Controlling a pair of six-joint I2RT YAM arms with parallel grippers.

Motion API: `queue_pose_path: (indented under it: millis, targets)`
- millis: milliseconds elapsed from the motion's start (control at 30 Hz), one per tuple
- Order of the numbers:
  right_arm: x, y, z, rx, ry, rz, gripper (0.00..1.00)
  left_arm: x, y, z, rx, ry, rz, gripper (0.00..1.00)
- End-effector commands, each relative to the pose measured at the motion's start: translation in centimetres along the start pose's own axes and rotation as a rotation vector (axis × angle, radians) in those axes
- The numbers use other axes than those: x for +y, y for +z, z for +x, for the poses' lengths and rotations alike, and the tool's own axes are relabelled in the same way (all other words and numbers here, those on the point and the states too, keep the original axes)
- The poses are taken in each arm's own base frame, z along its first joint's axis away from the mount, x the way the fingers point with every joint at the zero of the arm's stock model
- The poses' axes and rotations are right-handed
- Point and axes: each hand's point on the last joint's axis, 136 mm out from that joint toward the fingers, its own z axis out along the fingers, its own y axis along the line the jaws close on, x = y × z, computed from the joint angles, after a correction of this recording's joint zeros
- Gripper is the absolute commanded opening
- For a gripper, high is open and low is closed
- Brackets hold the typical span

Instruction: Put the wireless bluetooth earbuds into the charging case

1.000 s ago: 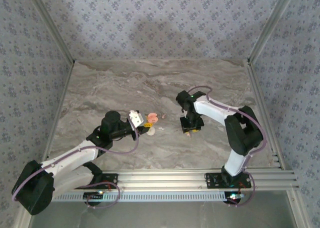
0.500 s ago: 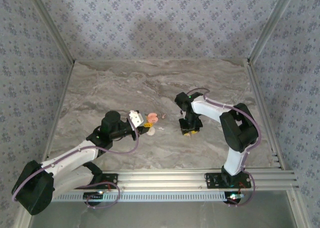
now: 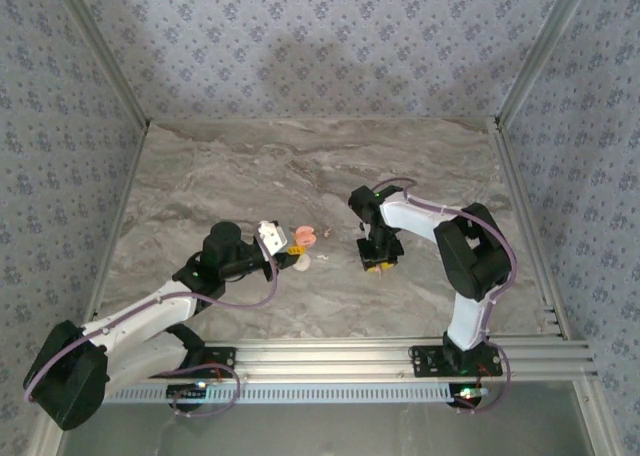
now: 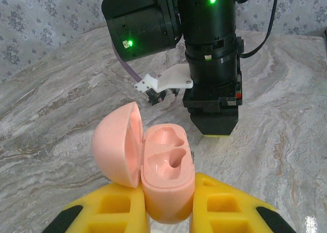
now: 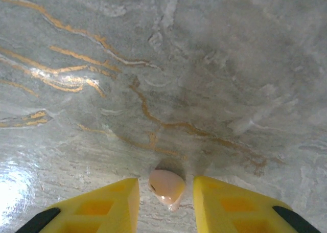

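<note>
**Top external view:** The left gripper (image 3: 287,248) is located left of centre and is clenched on the pink charging case (image 3: 304,238). The right gripper (image 3: 375,265) is positioned right of centre, low over the marble table (image 3: 200,176).

**Left wrist view:** The case is grasped between the yellow left fingers (image 4: 115,210) at lower centre. Its lid (image 4: 118,143) is hinged open to the left.

**Right wrist view:** One earbud (image 5: 166,186) is seen on the table at bottom centre. It lies between the parted right fingers (image 5: 227,205), and a narrow gap is visible on each side. The earbud is not grasped.
</note>
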Motion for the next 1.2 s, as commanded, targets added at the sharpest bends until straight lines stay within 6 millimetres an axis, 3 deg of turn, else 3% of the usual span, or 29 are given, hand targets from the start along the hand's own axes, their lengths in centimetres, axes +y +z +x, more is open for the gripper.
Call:
queue_pose_path:
  millis: [0,700,1000,1167]
  targets:
    - [0.3,0.5,0.1,0.014,-0.018,-0.004,0.33,0.1,-0.2,-0.2,-0.008,0.02,-0.01,0.14]
    - [-0.9,0.7,0.2,-0.004,-0.013,0.06,0.25,0.1,-0.2,0.1,0.002,0.019,-0.016,0.14]
    - [-0.7,-1.6,0.1,-0.176,0.031,-0.016,0.22,0.4,0.8,0.2,-0.02,-0.02,-0.026,0.13]
    - [0.9,-4.7,-1.3,-0.389,0.043,-0.203,0.22,-0.1,2.8,0.7,-0.017,-0.025,-0.021,0.13]
